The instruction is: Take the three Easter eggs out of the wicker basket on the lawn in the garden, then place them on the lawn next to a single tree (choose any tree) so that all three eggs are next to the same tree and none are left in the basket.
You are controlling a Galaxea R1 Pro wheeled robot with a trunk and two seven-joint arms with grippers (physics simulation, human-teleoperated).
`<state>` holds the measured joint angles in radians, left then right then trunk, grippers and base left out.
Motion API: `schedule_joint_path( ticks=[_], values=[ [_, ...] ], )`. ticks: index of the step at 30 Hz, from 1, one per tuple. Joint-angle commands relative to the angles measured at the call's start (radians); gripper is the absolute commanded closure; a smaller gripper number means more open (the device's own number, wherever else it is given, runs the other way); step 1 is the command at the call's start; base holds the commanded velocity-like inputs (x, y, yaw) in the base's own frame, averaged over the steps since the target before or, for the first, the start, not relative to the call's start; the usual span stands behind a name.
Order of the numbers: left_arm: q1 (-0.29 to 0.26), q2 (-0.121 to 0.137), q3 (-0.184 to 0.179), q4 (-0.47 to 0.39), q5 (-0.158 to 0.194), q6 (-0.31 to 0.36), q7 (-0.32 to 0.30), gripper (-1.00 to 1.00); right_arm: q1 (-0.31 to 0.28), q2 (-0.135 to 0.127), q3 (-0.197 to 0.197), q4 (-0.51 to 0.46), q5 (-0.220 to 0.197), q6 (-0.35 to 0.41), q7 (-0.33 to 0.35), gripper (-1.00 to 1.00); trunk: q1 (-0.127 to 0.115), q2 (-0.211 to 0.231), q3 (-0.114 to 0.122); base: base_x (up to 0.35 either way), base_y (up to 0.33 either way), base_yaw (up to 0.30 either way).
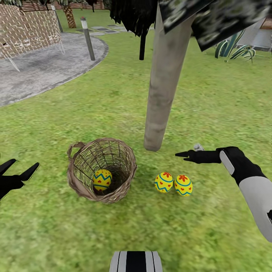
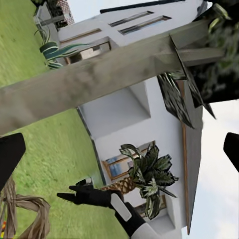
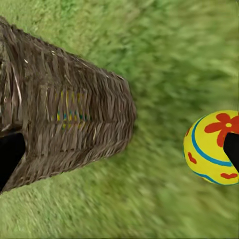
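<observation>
Nearest the head camera is the robot's own black-and-white trunk (image 1: 136, 261), low over the lawn (image 1: 211, 98). Just beyond it the wicker basket (image 1: 101, 170) stands upright on the grass, mouth up, with one Easter egg (image 1: 102, 179) left inside at the bottom. Two more eggs (image 1: 163, 182) (image 1: 183, 185) rest on the grass, touching each other, near the foot of the tree (image 1: 163, 83). So two of three look delivered, by my reading.

The left pincer (image 1: 19, 169) hangs to the basket's left with fingers spread and empty. The right pincer (image 1: 184, 154) hovers above the two placed eggs holding nothing; how far its fingers are parted I cannot tell.

The last egg is probably light, hard and smooth, so liable to squirt from a pinch. Taking it across its widest middle seems safest, reaching through the open mouth, since the basket looks light enough to shift if nudged.
</observation>
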<state>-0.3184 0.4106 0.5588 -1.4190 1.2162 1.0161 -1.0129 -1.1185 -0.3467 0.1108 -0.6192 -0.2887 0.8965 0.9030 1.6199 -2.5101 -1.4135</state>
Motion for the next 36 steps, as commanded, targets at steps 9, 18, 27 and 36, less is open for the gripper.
schedule_joint_path(
  ticks=[9,18,27,36],
  values=[
    [0.0,-0.002,0.021,0.0,-0.005,0.002,-0.003,-1.0,0.003,-0.028,0.0,-0.002,-0.007,0.003,0.136,-1.0,-0.004,0.002,0.034,0.0,0.0,0.0],
    [0.0,-0.002,0.022,0.002,-0.003,0.002,-0.003,-1.0,0.034,-0.037,0.001,-0.022,-0.005,0.001,0.401,-1.0,-0.008,0.004,0.069,0.0,0.0,0.0],
    [0.0,-0.003,0.021,0.002,-0.007,0.001,-0.003,-1.0,0.118,-0.033,0.004,-0.213,-0.004,0.001,0.538,-1.0,-0.012,0.006,0.104,0.0,0.0,0.0],
    [0.0,-0.004,0.021,0.002,-0.006,-0.001,-0.003,-1.0,0.169,-0.03,0.009,-0.35,0.002,0.008,0.492,-1.0,-0.016,0.008,0.139,0.0,0.0,0.008]
  ],
)
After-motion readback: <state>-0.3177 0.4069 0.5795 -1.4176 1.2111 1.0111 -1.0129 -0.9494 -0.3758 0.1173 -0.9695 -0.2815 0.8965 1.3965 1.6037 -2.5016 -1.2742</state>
